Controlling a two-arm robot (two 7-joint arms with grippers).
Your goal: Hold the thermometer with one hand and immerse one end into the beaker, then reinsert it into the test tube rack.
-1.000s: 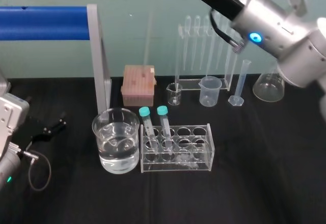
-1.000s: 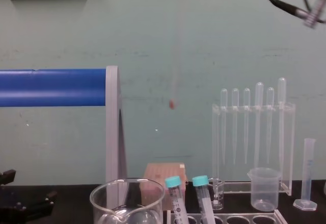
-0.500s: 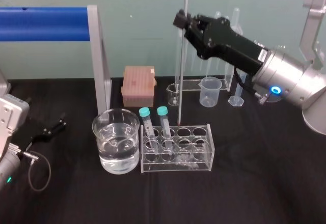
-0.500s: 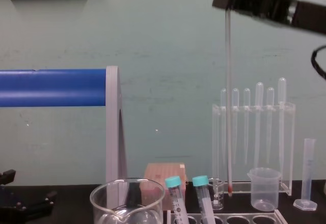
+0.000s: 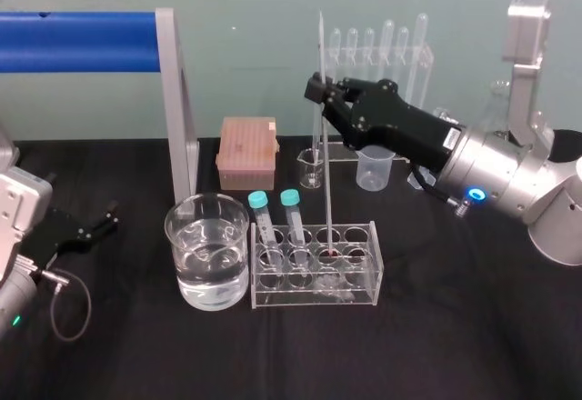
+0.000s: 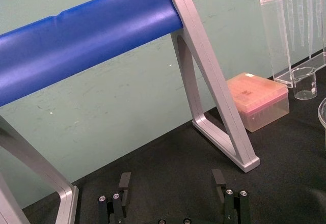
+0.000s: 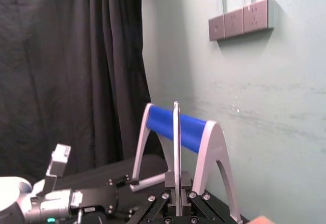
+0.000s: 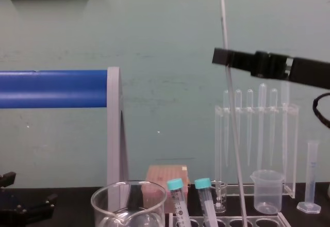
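Thermometer (image 8: 235, 144) tip below chest-view edge

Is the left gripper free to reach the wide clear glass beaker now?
Probably yes: only bare black tabletop lies between the open left gripper and the beaker; the grey frame leg stands behind.

- One thermometer (image 5: 327, 195) is showing.
- Three beakers are standing on the tabletop (image 5: 455, 327): large beaker (image 5: 207, 250), plastic beaker (image 5: 374, 165), tiny glass beaker (image 5: 311, 169).
- One test tube rack (image 5: 359, 282) is holding two teal-capped tubes (image 5: 262, 223).
- Six pipettes (image 8: 249, 124) are hanging in one stand (image 8: 292, 149).
- One graduated cylinder (image 8: 311, 175) and one pink tip box (image 5: 246, 152) are sitting behind.
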